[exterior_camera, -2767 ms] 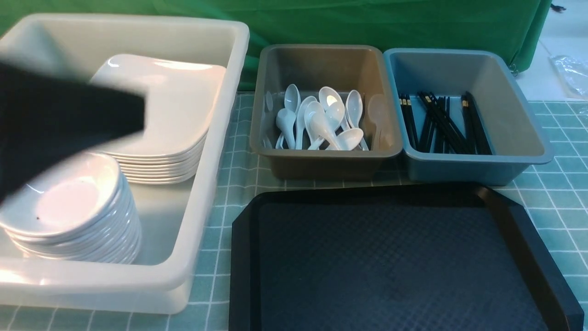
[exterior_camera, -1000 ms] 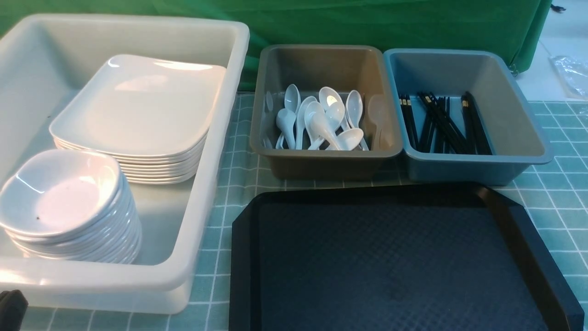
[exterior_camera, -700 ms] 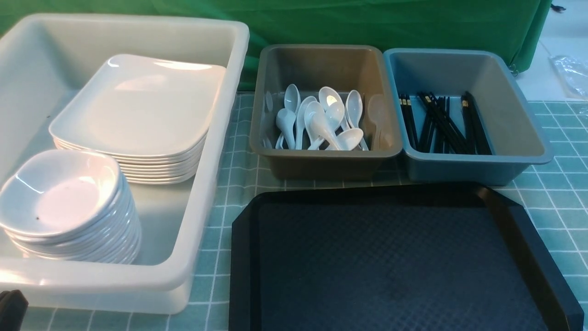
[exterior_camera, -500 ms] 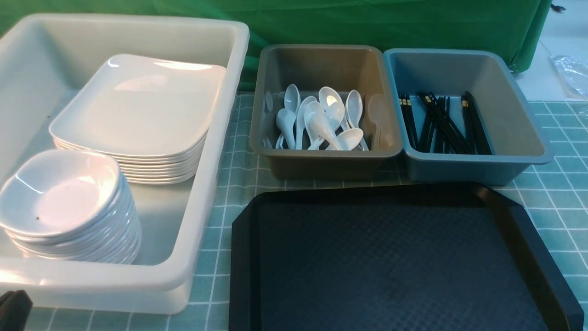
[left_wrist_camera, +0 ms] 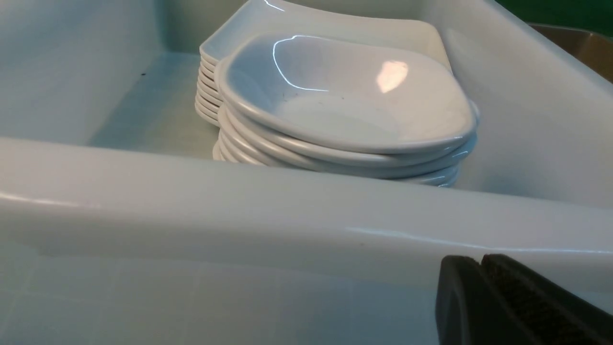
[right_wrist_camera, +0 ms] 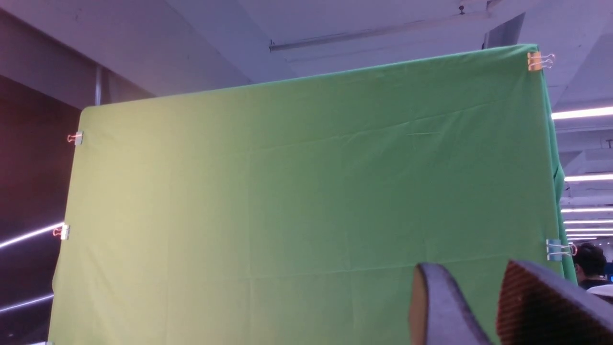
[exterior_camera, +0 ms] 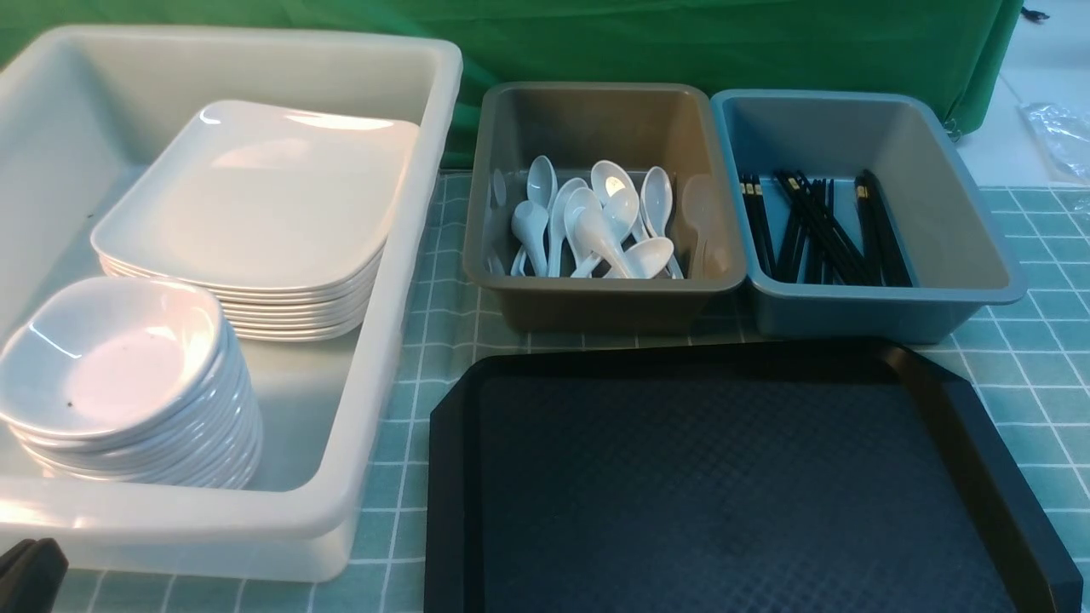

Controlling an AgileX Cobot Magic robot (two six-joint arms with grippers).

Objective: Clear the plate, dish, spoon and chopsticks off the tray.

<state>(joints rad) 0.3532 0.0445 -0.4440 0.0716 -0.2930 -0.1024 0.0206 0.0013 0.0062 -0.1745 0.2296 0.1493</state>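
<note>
At lower centre of the front view, the tray [exterior_camera: 732, 485] lies bare. Upper left, the plate [exterior_camera: 255, 196] tops a stack in the white tub [exterior_camera: 375, 358]. Lower left corner, the left gripper [exterior_camera: 30, 575] sits pressed together, holding nothing. The right gripper [right_wrist_camera: 483, 306] stands parted before green cloth [right_wrist_camera: 306, 201].

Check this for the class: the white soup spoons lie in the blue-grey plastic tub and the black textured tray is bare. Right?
Not quite. The front view shows the white soup spoons in the brown plastic tub; the blue-grey plastic tub holds the thin black chopsticks. The black textured tray is bare, as stated.
</note>
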